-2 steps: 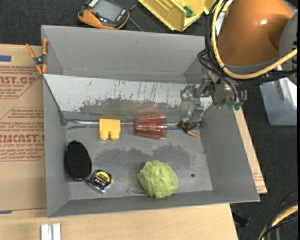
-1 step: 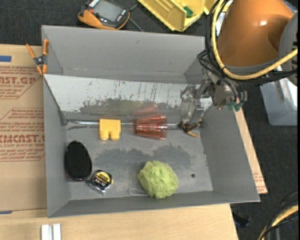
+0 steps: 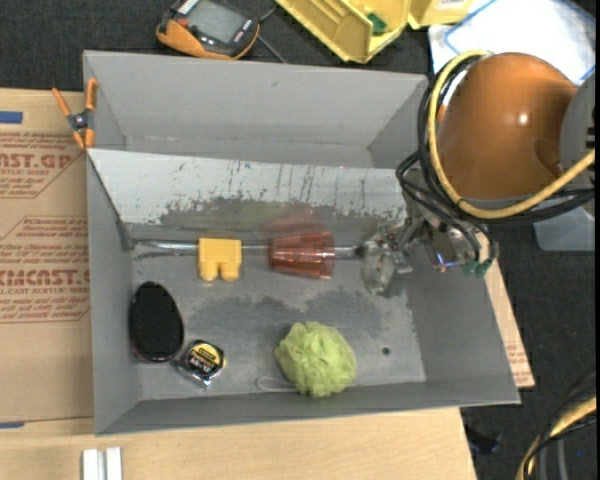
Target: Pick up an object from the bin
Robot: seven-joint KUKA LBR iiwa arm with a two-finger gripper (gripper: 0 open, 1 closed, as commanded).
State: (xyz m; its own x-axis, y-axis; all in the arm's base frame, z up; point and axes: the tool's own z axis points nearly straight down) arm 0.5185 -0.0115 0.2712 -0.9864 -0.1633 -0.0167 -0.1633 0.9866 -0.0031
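Note:
My gripper (image 3: 382, 264) hangs low over the right side of the bin floor, its metal fingers pointing down, with nothing visible between them. Just to its left lies a clear red-brown plastic cup (image 3: 302, 253) on its side, close to the fingertips but apart from them. Further left sits a small yellow block (image 3: 219, 258). A fuzzy light-green ball (image 3: 316, 359) lies in front of the gripper, near the bin's front wall.
A black oval object (image 3: 155, 322) and a small black-and-yellow tape measure (image 3: 202, 361) lie in the front left corner. The arm with its orange dome and cables reaches in over the bin's right rim.

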